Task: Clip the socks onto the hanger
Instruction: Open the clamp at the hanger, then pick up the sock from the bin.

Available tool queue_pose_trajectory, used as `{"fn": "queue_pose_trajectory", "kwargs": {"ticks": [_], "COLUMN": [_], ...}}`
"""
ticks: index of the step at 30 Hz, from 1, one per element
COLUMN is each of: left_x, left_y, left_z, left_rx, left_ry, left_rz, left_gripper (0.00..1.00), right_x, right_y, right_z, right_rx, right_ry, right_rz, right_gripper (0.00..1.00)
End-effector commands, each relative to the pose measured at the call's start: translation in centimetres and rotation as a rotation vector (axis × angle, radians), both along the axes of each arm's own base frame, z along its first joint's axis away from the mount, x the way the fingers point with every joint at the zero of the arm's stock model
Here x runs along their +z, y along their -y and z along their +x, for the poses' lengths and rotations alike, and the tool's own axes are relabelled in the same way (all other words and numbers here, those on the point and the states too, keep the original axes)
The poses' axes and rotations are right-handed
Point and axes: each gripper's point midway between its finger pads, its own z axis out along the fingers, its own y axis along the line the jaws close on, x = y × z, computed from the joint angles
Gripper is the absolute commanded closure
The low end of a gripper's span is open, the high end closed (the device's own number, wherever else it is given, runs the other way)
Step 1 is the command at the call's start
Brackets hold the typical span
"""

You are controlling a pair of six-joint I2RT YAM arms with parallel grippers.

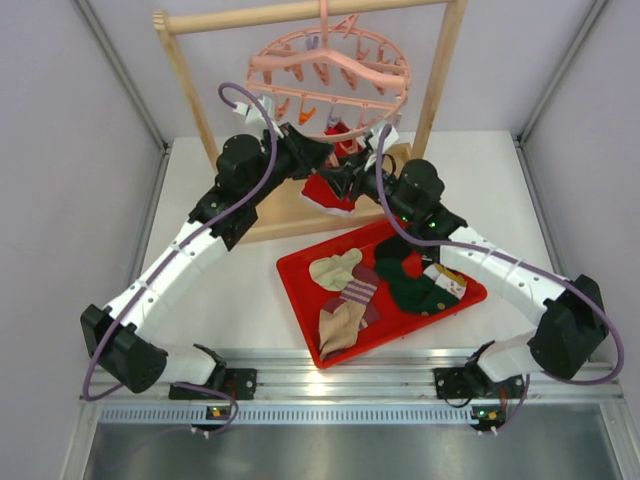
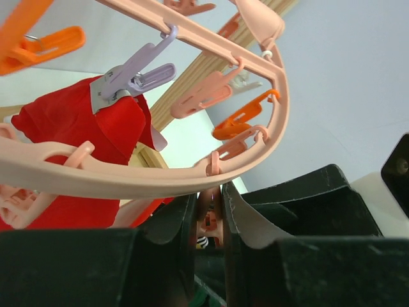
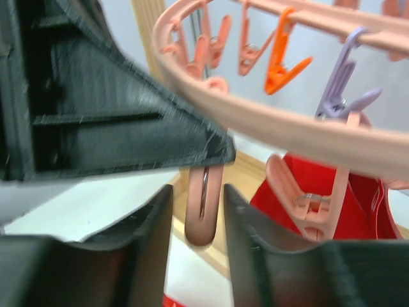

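Two tools in play, both up at the one round pink plastic hanger (image 2: 96, 179).

Left tool (image 2: 209, 201) sat under the ring. Jaws were nearly together with one pink peg (image 2: 208, 220) pinched between them; the peg filled the gap, touching both sides.

One wooden frame rack (image 1: 184, 80) stood at the back of the white worktop (image 1: 230, 290), and the hanger hung from its top bar.

Pegs in the left wrist view: two orange, one lilac peg (image 2: 137, 73), the rest pink. Couldn't get a firm total.

One red sock (image 1: 328, 190) hung below the ring, between the two tools. Its top edge was at the lilac peg's jaws.

Right tool (image 3: 198, 192) was right beside the left one, near the ring's middle, jaws a little apart around a second pink peg (image 3: 203, 211). That peg lay against one jaw with a sliver of daylight at the other, so it was straddled, not clamped. The right wrist view showed one orange and one lilac peg on the ring, with the red sock just behind.

One red plastic tray (image 1: 298, 290) lay on the worktop in front of the rack. Socks in it, left to right:
- one tan sock with purple stripes (image 1: 345, 310)
- one cream sock (image 1: 335, 268), just behind it
- one dark green sock with a red cuff (image 1: 415, 285)
- one small striped piece (image 1: 447, 280) at the right edge

Four counted. The pile overlapped, so I couldn't tell if more were underneath.
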Motion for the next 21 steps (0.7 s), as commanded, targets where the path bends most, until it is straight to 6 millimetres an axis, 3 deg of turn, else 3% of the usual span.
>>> {"fn": "queue_pose_trajectory", "kwargs": {"ticks": [1,2,6,13,16,17,21], "left_x": [2.7,2.6,2.2,1.8,1.3,1.4,1.1], "left_y": [-0.4,-0.5,-0.6,-0.3,-0.1,0.0,0.3], "left_z": [0.3,0.3,0.3,0.1,0.2,0.1,-0.1], "left_rx": [0.024,0.026,0.029,0.008,0.000,-0.006,-0.025], "left_ry": [0.061,0.058,0.051,0.053,0.038,0.038,0.033], "left_rz": [-0.038,-0.037,-0.027,-0.013,-0.010,-0.014,-0.021], "left_gripper": [1.00,1.00,1.00,1.00,1.00,1.00,1.00], "right_x": [0.9,0.5,-1.2,-5.9,-9.7,-12.3,-17.7], "right_y": [0.3,0.8,2.0,5.2,8.1,9.6,12.6], "right_z": [-2.6,-2.9,-4.0,-6.7,-6.9,-7.7,-9.9], "right_rx": [0.052,0.049,0.071,0.212,0.194,0.205,0.238], "right_ry": [0.011,0.003,-0.082,-0.242,-0.314,-0.355,-0.370], "right_rz": [0.005,0.000,-0.039,-0.244,-0.377,-0.467,-0.668], "right_gripper": [0.60,0.47,0.24,0.11,0.02,0.00,0.01]}}
